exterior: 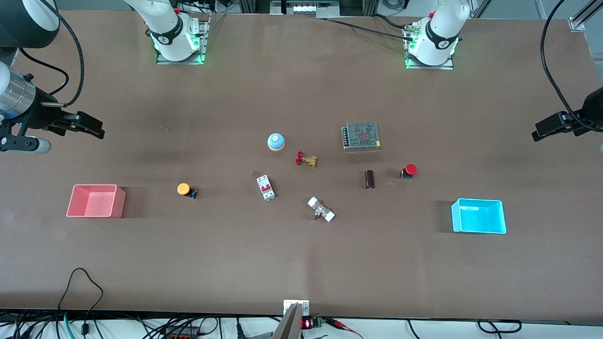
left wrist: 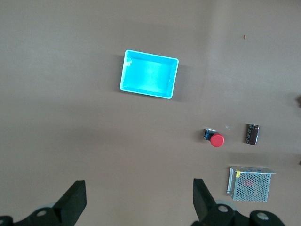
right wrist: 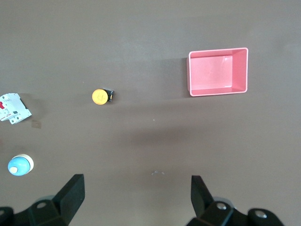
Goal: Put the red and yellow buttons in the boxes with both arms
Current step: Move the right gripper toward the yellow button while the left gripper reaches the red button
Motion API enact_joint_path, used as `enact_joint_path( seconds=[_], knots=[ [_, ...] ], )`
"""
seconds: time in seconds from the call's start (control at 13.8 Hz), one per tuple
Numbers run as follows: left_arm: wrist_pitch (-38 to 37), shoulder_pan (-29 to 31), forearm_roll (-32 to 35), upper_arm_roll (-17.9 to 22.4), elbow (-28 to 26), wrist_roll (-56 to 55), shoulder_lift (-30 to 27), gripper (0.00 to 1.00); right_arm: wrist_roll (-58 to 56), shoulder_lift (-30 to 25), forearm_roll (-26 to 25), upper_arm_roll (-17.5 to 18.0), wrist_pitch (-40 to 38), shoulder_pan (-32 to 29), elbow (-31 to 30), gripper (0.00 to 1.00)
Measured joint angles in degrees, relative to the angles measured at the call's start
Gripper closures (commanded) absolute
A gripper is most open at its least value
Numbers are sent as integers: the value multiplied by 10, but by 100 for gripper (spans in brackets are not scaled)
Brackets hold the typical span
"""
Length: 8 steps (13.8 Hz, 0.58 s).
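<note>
With both claws spread wide and empty above the worktop (exterior: 301,263), the left claw (left wrist: 138,200) and right claw (right wrist: 136,197) hang while the red button (exterior: 410,171) and yellow button (exterior: 185,189) flank the circuit breaker (exterior: 265,187), each toward its box: cyan box (exterior: 479,216), pink box (exterior: 95,201).

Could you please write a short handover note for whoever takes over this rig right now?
Left gripper: open, empty, up over the table at the left arm's end.
Right gripper: open, empty, up over the table at the right arm's end.
Red button lies on the table, farther from the front camera than the cyan box.
Yellow button lies on the table beside the pink box.
Done: nothing; both boxes are empty.
Left: pick up each button and place it in a box.
</note>
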Motion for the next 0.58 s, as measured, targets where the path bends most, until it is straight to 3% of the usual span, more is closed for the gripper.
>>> enact_joint_path(
  seconds=[0.58],
  knots=[
    [-11, 0, 0, -3, -4, 3, -1, 0, 0, 15, 0, 4, -26, 4, -1, 0]
  ],
)
